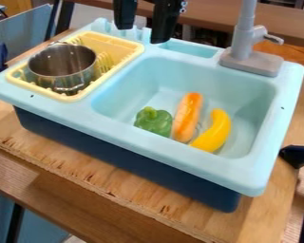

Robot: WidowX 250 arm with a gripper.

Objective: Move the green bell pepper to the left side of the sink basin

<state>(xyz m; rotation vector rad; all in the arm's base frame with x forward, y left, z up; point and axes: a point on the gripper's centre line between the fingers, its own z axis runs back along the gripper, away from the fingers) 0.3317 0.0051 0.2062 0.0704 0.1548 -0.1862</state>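
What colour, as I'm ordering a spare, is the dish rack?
The dish rack is pale yellow: camera view.

You have three pieces of toy food in your view: one green pepper (pixel 154 122), one yellow banana (pixel 214 133) and one long orange piece (pixel 187 116). Besides those, you can count one metal pot (pixel 62 66), one yellow dish rack (pixel 119 45), one toy sink (pixel 148 144) with one large basin (pixel 212 85), and one grey faucet (pixel 243 42). Beneath, you have one light wooden board (pixel 135 190)
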